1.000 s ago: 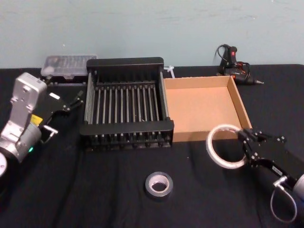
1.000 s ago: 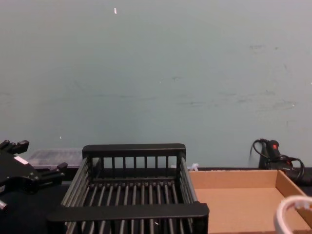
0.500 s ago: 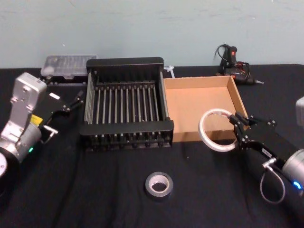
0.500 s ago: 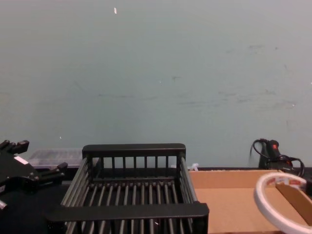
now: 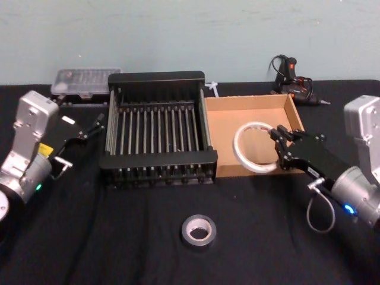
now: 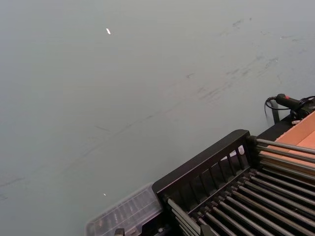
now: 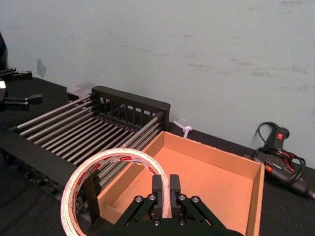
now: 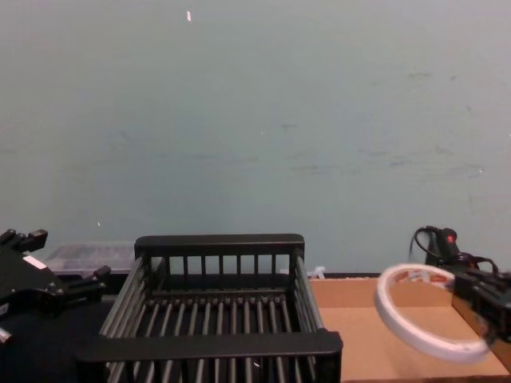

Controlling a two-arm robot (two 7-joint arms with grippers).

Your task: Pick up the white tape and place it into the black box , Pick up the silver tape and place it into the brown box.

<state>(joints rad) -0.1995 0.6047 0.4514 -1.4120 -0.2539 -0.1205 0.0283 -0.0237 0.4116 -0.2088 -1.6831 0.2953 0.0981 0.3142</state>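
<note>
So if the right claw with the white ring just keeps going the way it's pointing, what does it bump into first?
Probably the black box. The right gripper holds the white tape above the brown box, pointing at the crate's near side wall. Height is hard to judge, so it might pass over the rim.

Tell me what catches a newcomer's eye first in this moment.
First, the white tape, held tilted in the air by the right end effector above the brown box, which sits right of the black box. Next, the silver tape lying flat on the black table in front of both boxes. The left end effector is parked open, left of the black box.
</note>
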